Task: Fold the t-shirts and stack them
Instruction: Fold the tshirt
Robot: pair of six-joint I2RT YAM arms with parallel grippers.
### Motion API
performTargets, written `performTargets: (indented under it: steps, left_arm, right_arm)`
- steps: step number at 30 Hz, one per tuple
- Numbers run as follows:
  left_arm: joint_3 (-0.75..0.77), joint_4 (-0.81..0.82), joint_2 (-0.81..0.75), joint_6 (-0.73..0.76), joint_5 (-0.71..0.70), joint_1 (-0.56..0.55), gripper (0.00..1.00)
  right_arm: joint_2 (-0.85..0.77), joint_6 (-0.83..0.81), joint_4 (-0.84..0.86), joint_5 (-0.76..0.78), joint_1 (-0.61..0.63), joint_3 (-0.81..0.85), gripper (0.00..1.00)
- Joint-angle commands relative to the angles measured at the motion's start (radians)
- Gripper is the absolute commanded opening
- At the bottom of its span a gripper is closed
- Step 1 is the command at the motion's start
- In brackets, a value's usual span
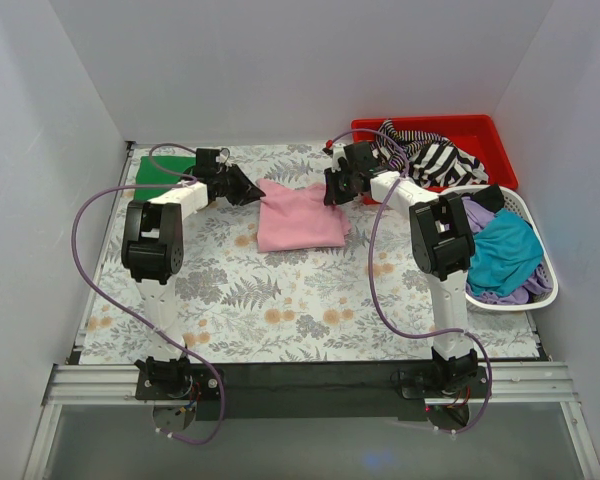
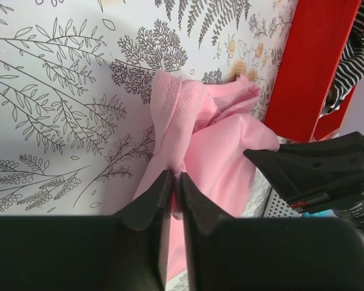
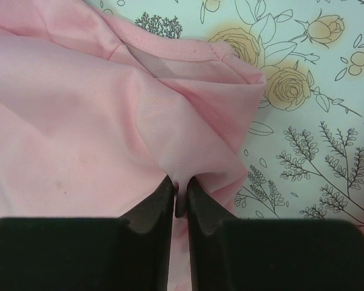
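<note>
The pink shirt lies bunched in the middle of the flowered table. The left claw is clenched on a fold at its far left corner, and the right claw on one at its far right corner.

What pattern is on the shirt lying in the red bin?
Black and white stripes; the striped shirt shows best in the top external view.

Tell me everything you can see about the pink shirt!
The pink shirt is soft, thin cloth, folded into a rumpled near-square, lying on the flowery table. A stitched seam shows at one edge. The left hand and right hand each pinch a fold at opposite sides.
</note>
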Motion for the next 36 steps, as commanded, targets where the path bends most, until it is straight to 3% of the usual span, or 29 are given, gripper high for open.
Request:
performTargets:
  steps: [1,7,18,21,23,25,36]
  left_arm:
    - [0.005,0.007,-0.006,0.003,0.025,-0.005,0.17]
    - [0.011,0.007,0.006,0.006,0.027,-0.005,0.22]
    - [-0.002,-0.013,-0.010,0.004,0.065,-0.014,0.21]
    - [-0.022,-0.042,-0.026,0.024,0.025,-0.017,0.28]
    - [-0.031,-0.042,-0.029,0.034,0.008,-0.017,0.16]
    - [-0.028,-0.053,-0.023,0.041,-0.002,-0.017,0.11]
    - [0.024,-0.118,-0.018,0.076,-0.018,-0.020,0.30]
  right_arm:
    - [-0.033,-0.008,0.029,0.000,-0.001,0.009,0.19]
    - [-0.030,-0.006,0.029,0.001,-0.001,0.023,0.25]
    - [-0.041,-0.005,0.027,0.012,-0.001,0.023,0.30]
    - [-0.048,-0.005,0.029,0.014,-0.001,0.018,0.31]
    - [-0.048,-0.005,0.029,0.012,-0.001,0.020,0.31]
    - [-0.047,-0.006,0.029,0.014,-0.001,0.018,0.32]
    - [-0.057,-0.011,0.027,0.044,-0.001,0.029,0.41]
